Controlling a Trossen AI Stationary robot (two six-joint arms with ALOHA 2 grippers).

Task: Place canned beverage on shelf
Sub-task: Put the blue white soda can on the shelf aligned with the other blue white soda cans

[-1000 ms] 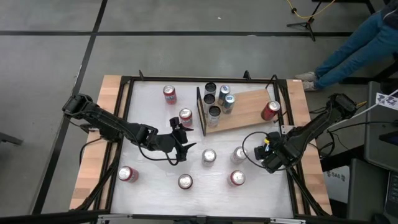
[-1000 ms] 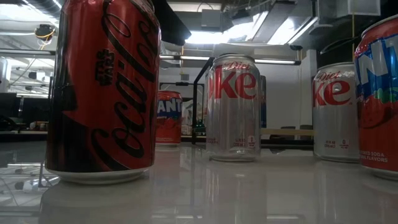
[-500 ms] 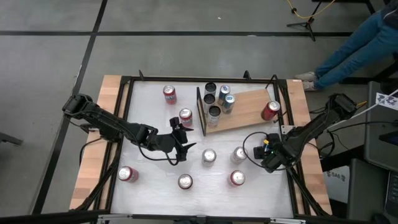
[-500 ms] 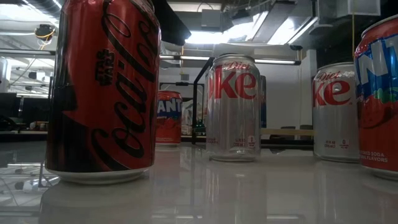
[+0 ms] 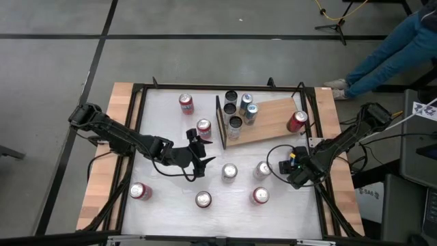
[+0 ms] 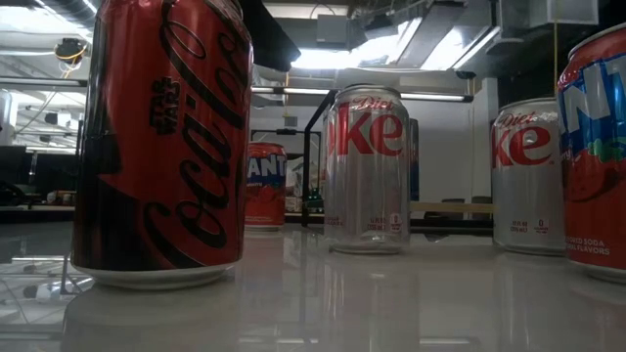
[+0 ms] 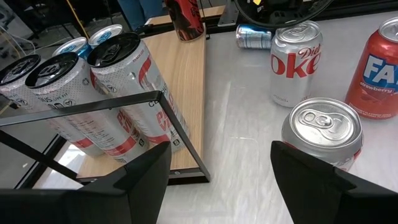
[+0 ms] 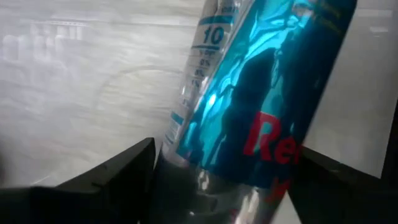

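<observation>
Cans are scattered over the white bench [image 5: 171,198]; a blue can [image 8: 261,93] is straddled by the lowered right tool [image 5: 295,164], grip uncertain; the left tool [image 5: 198,147] is held open.

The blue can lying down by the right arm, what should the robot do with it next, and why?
Probably close the right gripper on the blue can. The can lies on its side on the table between the fingers, which don't look shut on it, and the shelf close by has bare board left.
</observation>
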